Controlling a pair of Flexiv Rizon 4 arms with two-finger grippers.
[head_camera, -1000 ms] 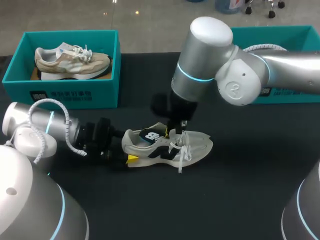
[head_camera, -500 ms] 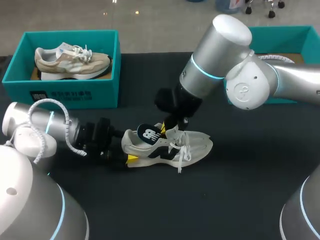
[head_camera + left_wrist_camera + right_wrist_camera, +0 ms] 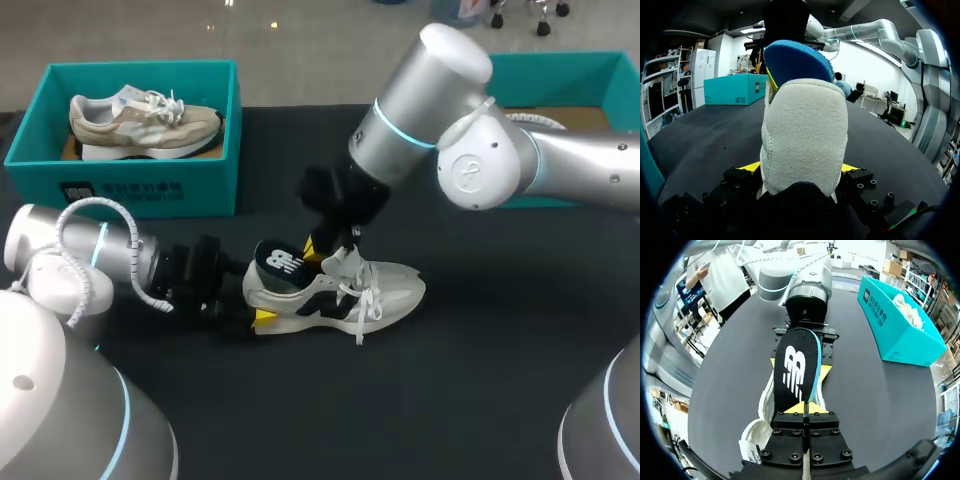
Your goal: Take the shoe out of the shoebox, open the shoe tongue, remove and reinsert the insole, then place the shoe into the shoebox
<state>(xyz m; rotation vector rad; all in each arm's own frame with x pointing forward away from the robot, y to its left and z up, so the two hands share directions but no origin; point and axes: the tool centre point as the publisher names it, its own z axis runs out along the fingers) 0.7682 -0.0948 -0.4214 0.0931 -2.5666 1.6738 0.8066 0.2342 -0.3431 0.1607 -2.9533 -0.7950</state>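
1. A grey suede sneaker with black side panels and white laces (image 3: 340, 295) lies on its sole on the black table (image 3: 480, 380), toe pointing to the right, outside both boxes.
2. The left gripper (image 3: 800, 167) reaches in low from the left, and its yellow-tipped fingers clamp the sneaker's heel from both sides.
3. The right gripper (image 3: 804, 407) comes down over the sneaker's opening, its fingers pressed together on one end of a dark insole with a blue underside (image 3: 795, 367).
4. The insole slants up out of the opening, its rounded end above the heel collar.
5. A teal cardboard shoebox (image 3: 150, 185) at the table's far left holds a beige sneaker (image 3: 145, 122).
6. Another teal shoebox (image 3: 560, 65) sits at the far right, behind the right arm.
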